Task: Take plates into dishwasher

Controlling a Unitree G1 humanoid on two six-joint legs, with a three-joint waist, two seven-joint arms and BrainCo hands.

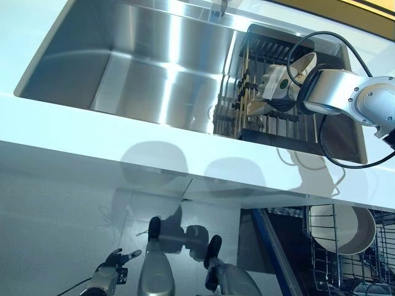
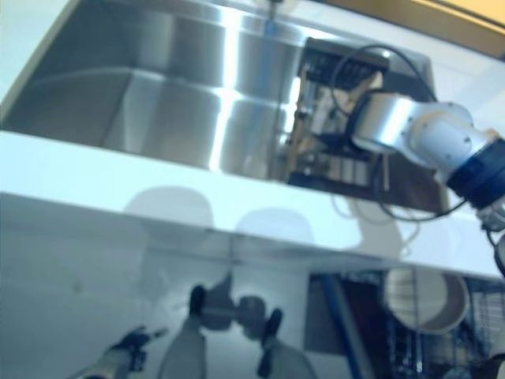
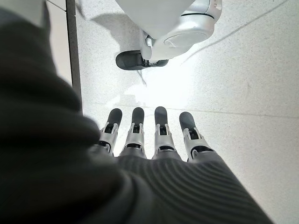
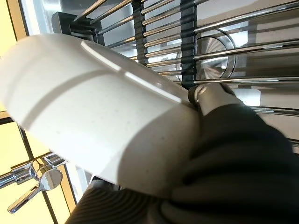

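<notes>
My right hand (image 1: 276, 86) reaches into the dish rack (image 1: 271, 126) at the right end of the sink and is shut on a cream plate (image 4: 93, 107). In the right wrist view the plate fills the space in front of the palm, with the thumb (image 4: 211, 95) pressed on its rim above the rack's bars. From the head, only the plate's edge (image 1: 303, 64) shows behind the hand. My left hand (image 1: 111, 272) hangs low near the floor, its fingers (image 3: 161, 133) straight and holding nothing.
The steel sink (image 1: 123, 68) is set in a white counter (image 1: 92, 132). Below at the right, the dishwasher's wire rack (image 1: 321, 262) is pulled out and holds a white dish (image 1: 342, 229). A faucet (image 4: 37, 182) shows beyond the plate.
</notes>
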